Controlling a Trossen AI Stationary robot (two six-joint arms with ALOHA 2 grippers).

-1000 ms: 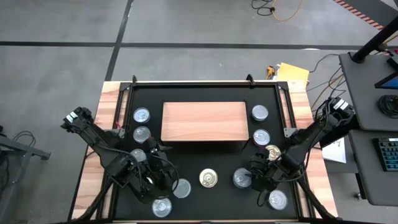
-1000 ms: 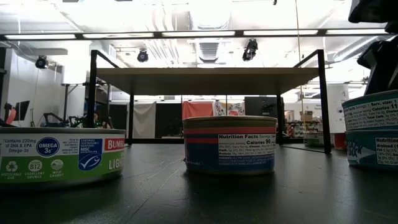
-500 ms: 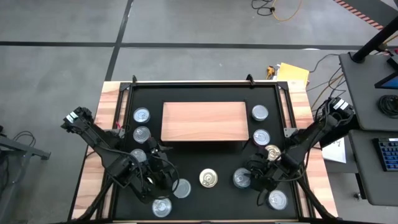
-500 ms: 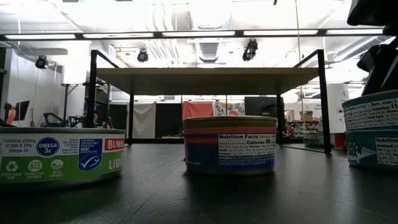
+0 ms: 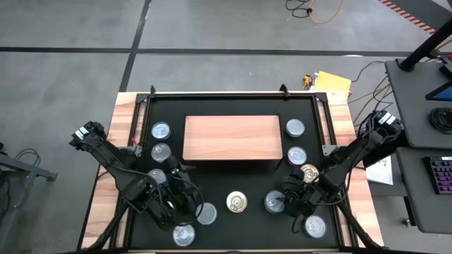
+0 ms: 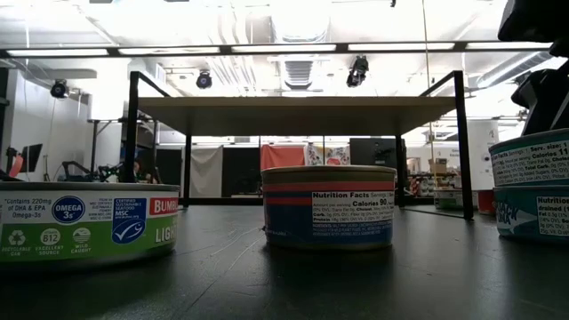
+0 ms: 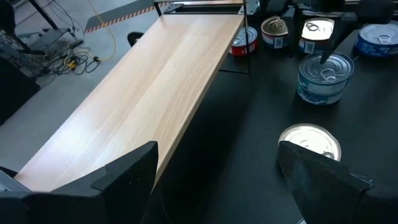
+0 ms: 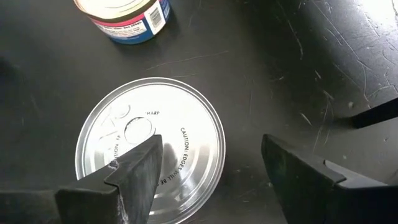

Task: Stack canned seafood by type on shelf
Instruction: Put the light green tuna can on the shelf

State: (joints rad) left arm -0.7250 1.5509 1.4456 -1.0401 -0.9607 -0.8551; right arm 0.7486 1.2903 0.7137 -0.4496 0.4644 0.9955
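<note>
The shelf (image 5: 232, 138), a light-wood board on black legs, stands mid-table with nothing on it; the low view shows it raised (image 6: 293, 111). Cans of seafood rest on their bases on the black mat around it: three at its left (image 5: 161, 152), three at its right (image 5: 296, 155), several along the near edge, one with a gold lid (image 5: 236, 203). My left gripper (image 5: 175, 175) hovers open near the shelf's near left corner, nothing between its fingers (image 7: 217, 149). My right gripper (image 5: 286, 201) stands open over a silver-lidded can (image 8: 149, 143), which the low view shows as the upper of two stacked cans (image 6: 532, 160). My right gripper comes at the silver-lidded can from above, slanting down. One finger (image 8: 140, 168) shows over the lid's edge (image 8: 171, 134), and the other (image 8: 292, 168) stands off to the side over the mat. Whether the finger touches the lid, I cannot tell.
A blue-and-red labelled can (image 8: 124, 15) sits just beyond the right gripper. In the low view a green-labelled can (image 6: 84, 222) and a red-and-blue one (image 6: 329, 206) stand in front of the shelf. Bare mat lies between the shelf and the near row of cans.
</note>
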